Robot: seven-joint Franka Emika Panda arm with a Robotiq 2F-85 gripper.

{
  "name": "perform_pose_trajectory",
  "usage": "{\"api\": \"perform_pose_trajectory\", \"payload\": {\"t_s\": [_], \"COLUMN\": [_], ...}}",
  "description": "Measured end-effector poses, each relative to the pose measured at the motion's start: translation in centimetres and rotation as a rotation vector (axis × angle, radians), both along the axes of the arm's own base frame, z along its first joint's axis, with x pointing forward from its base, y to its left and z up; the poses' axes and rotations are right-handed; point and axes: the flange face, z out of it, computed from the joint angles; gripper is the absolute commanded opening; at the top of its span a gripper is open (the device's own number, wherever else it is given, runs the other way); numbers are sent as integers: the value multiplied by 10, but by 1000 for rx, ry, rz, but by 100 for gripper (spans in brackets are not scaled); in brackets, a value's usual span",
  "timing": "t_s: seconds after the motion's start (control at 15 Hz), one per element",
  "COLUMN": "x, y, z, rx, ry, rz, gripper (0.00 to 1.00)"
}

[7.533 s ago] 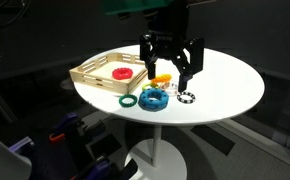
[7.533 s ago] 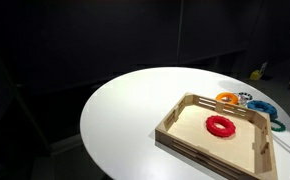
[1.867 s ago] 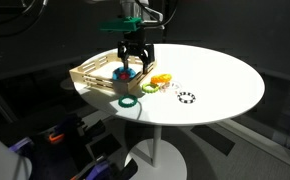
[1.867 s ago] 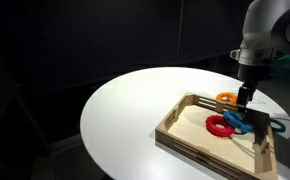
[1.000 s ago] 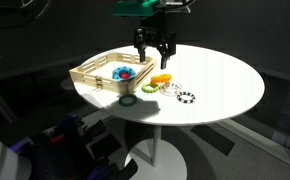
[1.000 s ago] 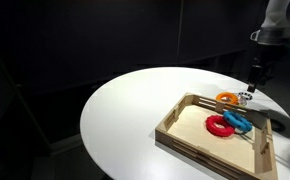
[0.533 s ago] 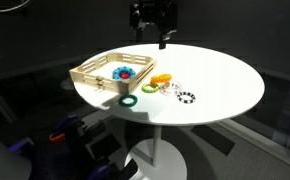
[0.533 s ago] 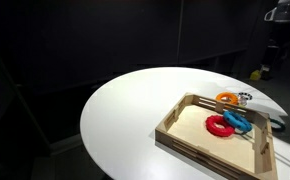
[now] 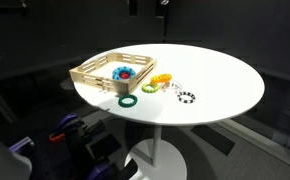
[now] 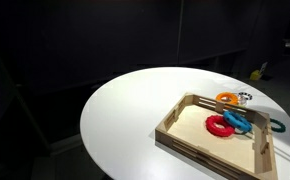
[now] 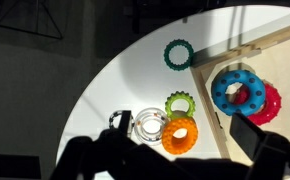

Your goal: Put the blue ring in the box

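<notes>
— Item: blue ring (image 11: pixel 221 96), location?
— In the box (image 11: pixel 272 54), resting against the red ring (image 11: pixel 269 106)
— Gripper (image 11: pixel 185 128)?
— My wrist view lists its fingers spread wide, nothing held, above the table (image 11: pixel 115 80)

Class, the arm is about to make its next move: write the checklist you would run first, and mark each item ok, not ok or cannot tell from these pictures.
1. Blue ring inside the box: ok.
2. Blue ring lying clear of the red ring: not ok, they overlap.
3. Hand empty, jaws apart: ok.
4. Hand lifted clear above the box: ok.
5. Dark green ring on the table, outside the box: ok.
</notes>
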Motion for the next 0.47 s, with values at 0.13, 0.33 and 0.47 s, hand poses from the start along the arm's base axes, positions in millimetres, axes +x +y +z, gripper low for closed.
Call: {"api": "perform_pose_trajectory", "payload": {"t_s": [0.13,0.33,0.47], "x": [-3,-5,-6], "y": [-1,-1,-1], "z": [16,35,39], "rx": [-1,-2,-3], "ry": [-2,-13,-21], "rz": [-3,-5,-5], "gripper": [100,100,100]}}
